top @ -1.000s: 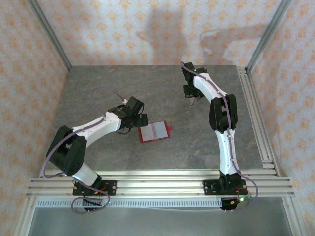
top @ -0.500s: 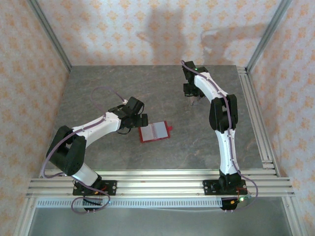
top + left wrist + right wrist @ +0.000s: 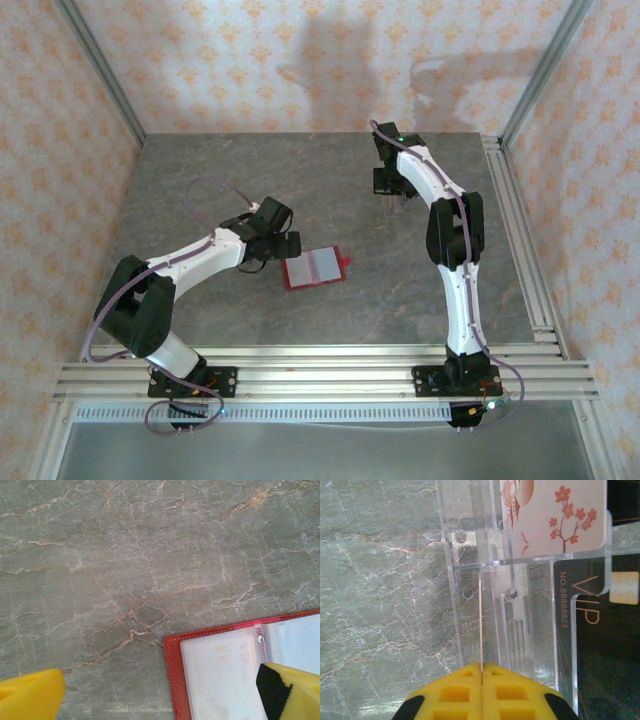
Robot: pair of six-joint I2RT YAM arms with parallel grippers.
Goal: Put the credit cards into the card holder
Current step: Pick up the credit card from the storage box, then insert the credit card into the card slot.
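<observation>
The card holder lies open on the table, red-edged with clear inner sleeves. My left gripper hovers at its left end, open, with one yellow finger over the sleeve and the other over bare table. At the far side my right gripper is shut on a thin credit card seen edge-on. Beside it a clear stand holds a pale blossom-print card and a black VIP card.
The grey marble table is walled by patterned panels. An aluminium rail runs along its right edge, and another crosses the front by the arm bases.
The right jaws have closed fully on the thin card, and that wrist has shifted slightly toward the back. The left arm and the card holder have not moved.
</observation>
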